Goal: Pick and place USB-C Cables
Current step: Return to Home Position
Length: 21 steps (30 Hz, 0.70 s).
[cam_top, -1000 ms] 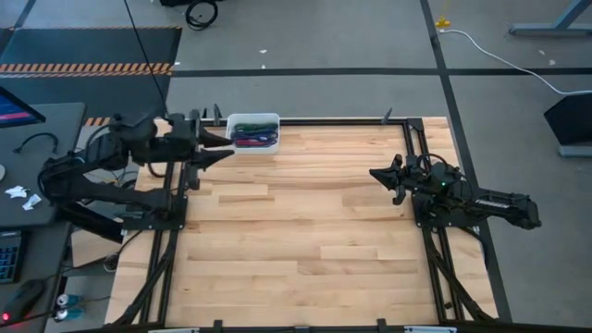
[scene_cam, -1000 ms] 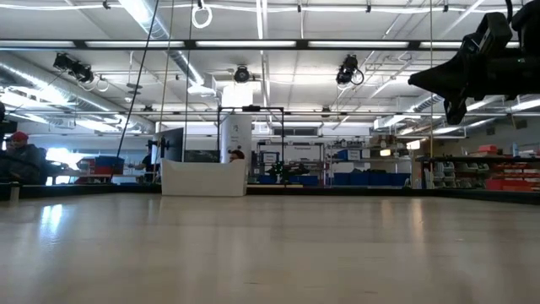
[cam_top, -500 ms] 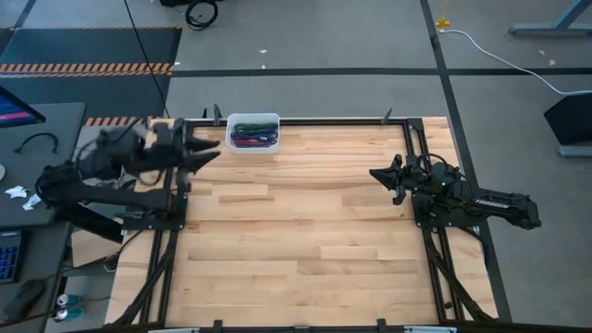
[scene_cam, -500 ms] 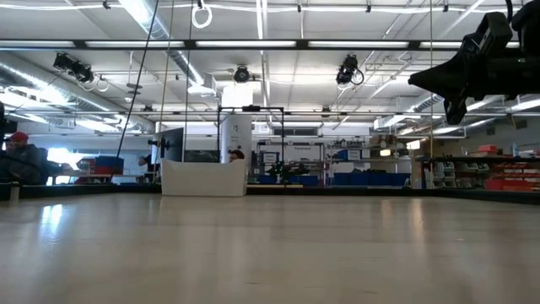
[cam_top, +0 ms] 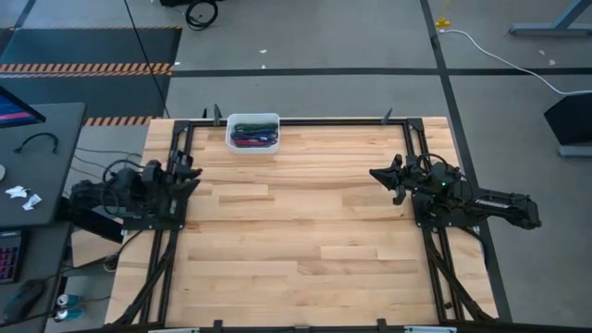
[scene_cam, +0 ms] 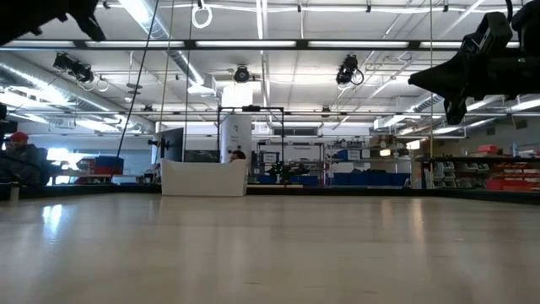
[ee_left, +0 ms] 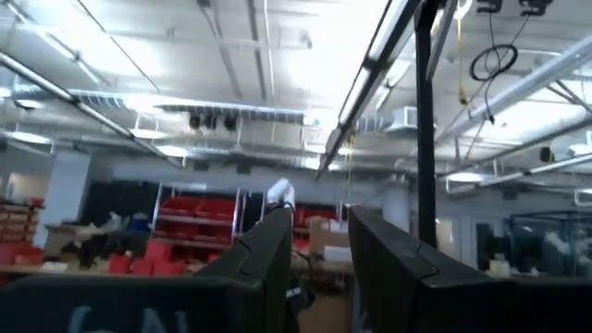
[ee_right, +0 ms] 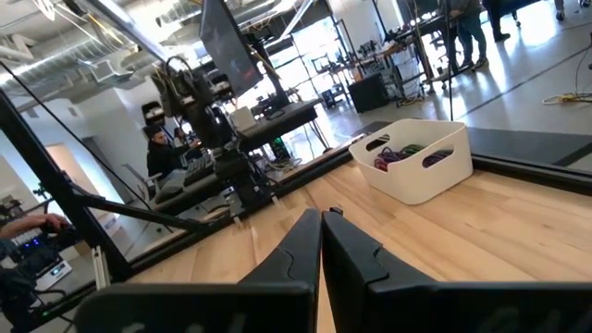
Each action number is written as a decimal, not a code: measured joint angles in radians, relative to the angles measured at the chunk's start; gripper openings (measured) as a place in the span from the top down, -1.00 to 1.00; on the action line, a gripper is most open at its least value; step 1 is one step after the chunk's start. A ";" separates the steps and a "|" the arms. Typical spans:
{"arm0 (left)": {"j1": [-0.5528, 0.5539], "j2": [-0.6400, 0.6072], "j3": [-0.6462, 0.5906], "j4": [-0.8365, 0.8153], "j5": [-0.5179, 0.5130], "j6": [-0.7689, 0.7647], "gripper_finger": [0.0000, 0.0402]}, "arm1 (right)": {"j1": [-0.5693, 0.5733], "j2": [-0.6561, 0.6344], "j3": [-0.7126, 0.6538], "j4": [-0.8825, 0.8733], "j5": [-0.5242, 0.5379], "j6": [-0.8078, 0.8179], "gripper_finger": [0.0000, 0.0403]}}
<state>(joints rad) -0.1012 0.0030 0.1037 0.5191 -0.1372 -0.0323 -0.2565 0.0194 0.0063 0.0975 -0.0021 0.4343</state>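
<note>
We count one white bin [cam_top: 231,135] and two arms. The cables [cam_top: 252,137] all lie heaped in that bin, at the far edge of the table [cam_top: 296,231], left of middle. We cannot count them singly. Their long axes run along that far edge. Wide open board spreads between the two grippers. The left gripper [cam_top: 193,175] hangs by the left rail, fingers parted and holding nothing. The right gripper [cam_top: 375,175] sits by the right rail, fingers pressed together and empty.
</note>
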 joint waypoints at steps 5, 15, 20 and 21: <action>-0.026 -0.002 -0.080 0.043 -0.008 0.026 0.42 | 0.000 0.000 0.000 0.005 0.002 0.000 0.91; -0.090 -0.002 -0.095 -0.310 -0.016 0.014 0.42 | 0.000 0.002 0.000 0.014 0.005 0.000 0.91; -0.090 -0.002 -0.095 -0.470 -0.006 -0.083 0.42 | 0.000 0.002 0.000 0.014 0.005 0.000 0.91; -0.090 -0.002 -0.095 -0.472 -0.006 -0.067 0.42 | 0.000 0.002 0.000 0.014 0.005 0.000 0.91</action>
<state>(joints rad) -0.1917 0.0010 0.0086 0.0475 -0.1430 -0.0989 -0.2565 0.0212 0.0063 0.1113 0.0032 0.4343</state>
